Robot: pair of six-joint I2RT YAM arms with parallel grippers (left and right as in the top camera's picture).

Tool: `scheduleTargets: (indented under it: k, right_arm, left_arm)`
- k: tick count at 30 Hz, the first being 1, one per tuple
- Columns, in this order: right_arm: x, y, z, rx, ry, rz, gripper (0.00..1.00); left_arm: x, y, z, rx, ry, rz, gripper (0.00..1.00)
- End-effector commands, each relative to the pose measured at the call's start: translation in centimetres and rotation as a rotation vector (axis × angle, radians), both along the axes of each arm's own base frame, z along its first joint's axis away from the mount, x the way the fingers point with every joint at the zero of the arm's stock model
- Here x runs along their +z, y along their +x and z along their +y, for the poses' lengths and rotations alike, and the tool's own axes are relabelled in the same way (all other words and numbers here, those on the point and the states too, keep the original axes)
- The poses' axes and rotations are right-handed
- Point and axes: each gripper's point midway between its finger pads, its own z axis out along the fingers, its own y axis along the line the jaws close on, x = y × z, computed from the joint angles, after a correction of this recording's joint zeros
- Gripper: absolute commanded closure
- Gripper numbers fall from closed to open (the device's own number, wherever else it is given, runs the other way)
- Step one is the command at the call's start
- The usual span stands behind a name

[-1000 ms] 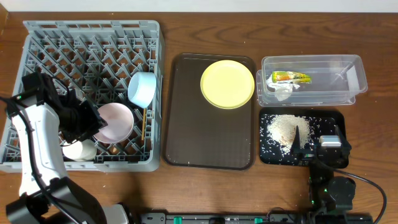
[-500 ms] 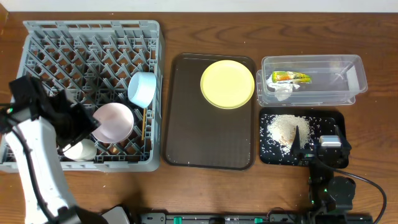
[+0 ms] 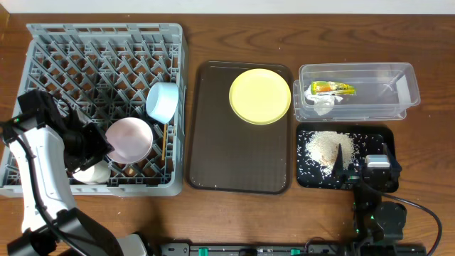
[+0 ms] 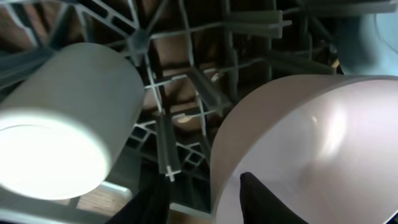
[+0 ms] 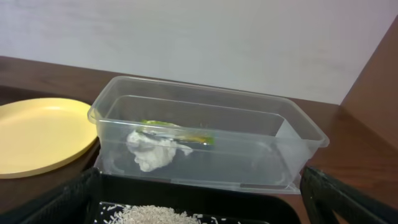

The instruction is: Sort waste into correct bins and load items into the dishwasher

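Left hand [image 3: 105, 147] (fingers spread) straddles white-pink bowl [image 3: 132, 139] rim in dish rack [image 3: 85, 57]

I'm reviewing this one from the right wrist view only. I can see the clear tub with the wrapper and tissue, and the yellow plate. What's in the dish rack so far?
Observer: The grey rack holds a pink bowl, a blue bowl and a white cup.
Operator: Where's the left hand?
Observer: The left hand is at the pink bowl. It is open, with one finger on either side of the rim.
Operator: And the plate?
Observer: The yellow plate lies on the brown tray, outside the rack.
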Motion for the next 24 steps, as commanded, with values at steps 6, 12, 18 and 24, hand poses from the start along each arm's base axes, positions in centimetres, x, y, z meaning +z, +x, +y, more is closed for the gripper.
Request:
scheduleTargets:
  k: [6, 12, 18, 24]
  right_arm:
    - [0.0, 0.0, -0.2, -0.011, 0.010, -0.002, 0.01]
    - [0.0, 0.0, -0.2, -0.011, 0.010, -0.002, 0.01]
    - [0.0, 0.0, -0.2, -0.011, 0.010, -0.002, 0.01]
    - [0.0, 0.0, -0.2, -0.011, 0.010, -0.002, 0.01]
  left_arm:
    - [-1.2, 0.2, -0.5, -0.009, -0.057, 0.023, 0.86]
    - [-0.1, 0.7, -0.3, -0.010, -0.036, -0.017, 0.92]
    - [3.9, 1.1, 0.9, -0.007, 0.109, -0.102, 0.92]
    - [6.8, 0.0, 2.3, -0.025, 0.427, -0.092, 0.92]
